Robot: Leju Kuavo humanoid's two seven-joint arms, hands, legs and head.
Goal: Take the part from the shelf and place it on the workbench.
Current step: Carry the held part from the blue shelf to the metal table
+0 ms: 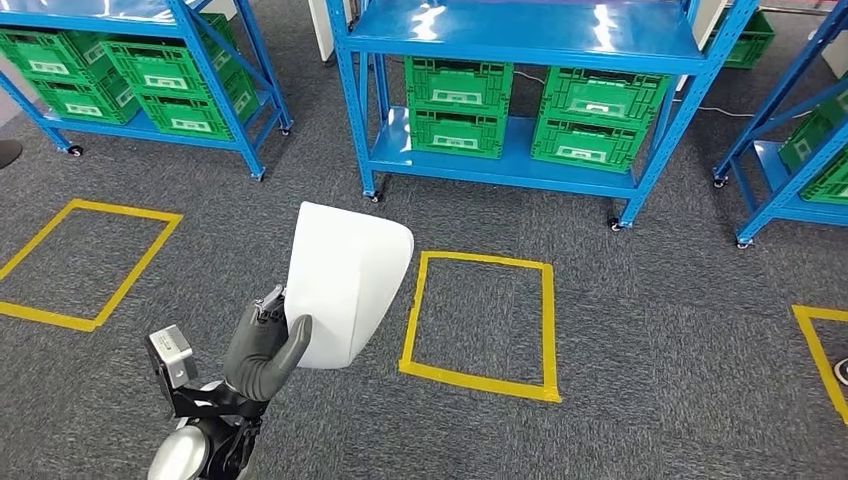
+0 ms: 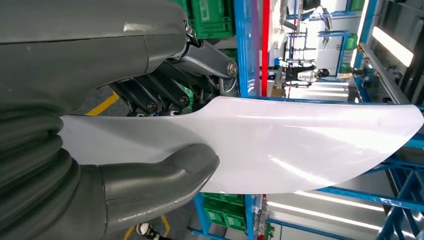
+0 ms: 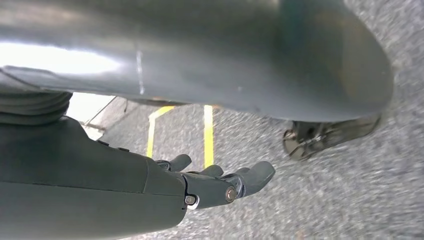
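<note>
Left hand (image 1: 268,345) holds the white part (image 1: 345,285) by its lower edge, thumb on the near face and the darker fingers (image 2: 160,97) behind it. I read this as a pinch across a thin curved panel: holding at the edge keeps the broad face unobstructed and lets the panel stand roughly upright ahead of the arm. In the left wrist view the thumb (image 2: 165,175) lies flat on the glossy surface, which I judge slippery, so the grip should stay firm while the robot moves.

Right hand (image 3: 220,182) hangs low over the carpet with fingers loosely extended and apart, carrying nothing; I judge it is kept down and out of the way.

Beyond the part, a yellow tape rectangle (image 1: 480,320) marks the grey carpet (image 1: 650,340). Farther off, a blue shelf unit (image 1: 520,100) carries green crates (image 1: 455,105) on its lower level.

I judge the pick done and the carry under way. No workbench is in view from here.
</note>
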